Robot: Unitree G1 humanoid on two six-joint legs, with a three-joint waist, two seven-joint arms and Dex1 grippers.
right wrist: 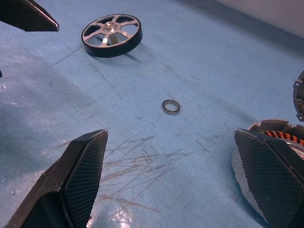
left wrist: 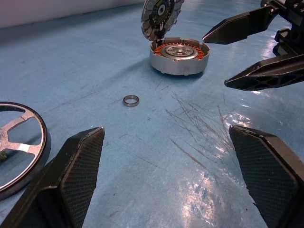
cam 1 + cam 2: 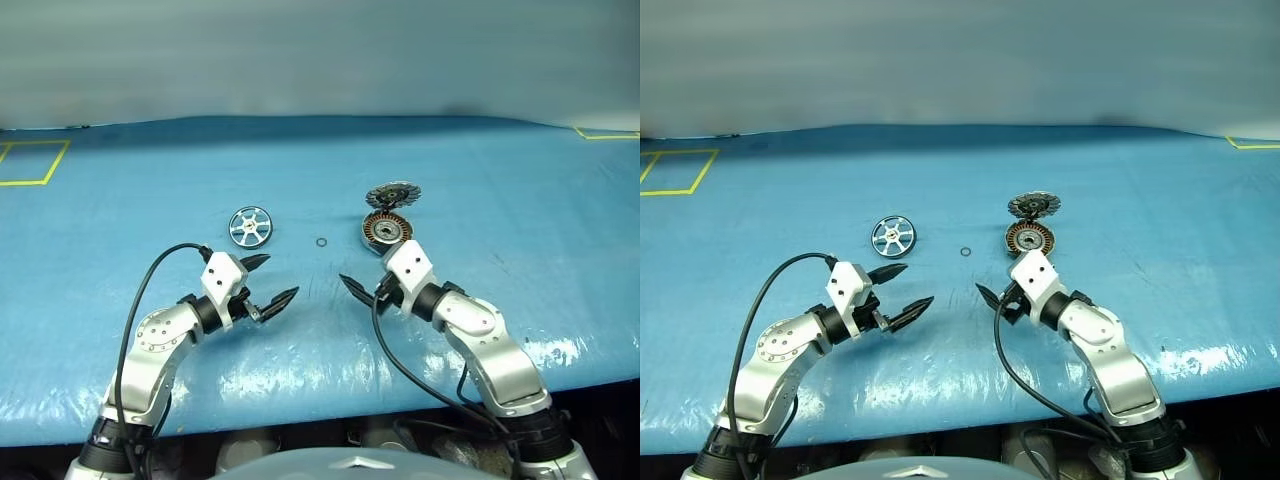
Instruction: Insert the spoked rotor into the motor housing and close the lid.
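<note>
Nearest, the left pincer (image 3: 268, 283) and the right pincer (image 3: 362, 287) are held low over the blue counter (image 3: 120, 220), both with fingers spread wide apart and nothing between them. Beyond the left pincer, the spoked rotor (image 3: 250, 226) is seen resting tilted, its hub axis leaning toward the robot; being round, no long axis is shown. A small loose ring (image 3: 320, 242) lies between it and the motor housing (image 3: 387, 231), which sits just beyond the right pincer, open side up. Farthest, the lid (image 3: 393, 193) is stood up on its joined far edge, ribbed face toward the robot. Several risks are judged: the rotor could be pushed along the slick counter if only its rim is caught; it could be seated tilted over the windings; the lid could be knocked shut early by the right pincer; the ring could be swept away
</note>
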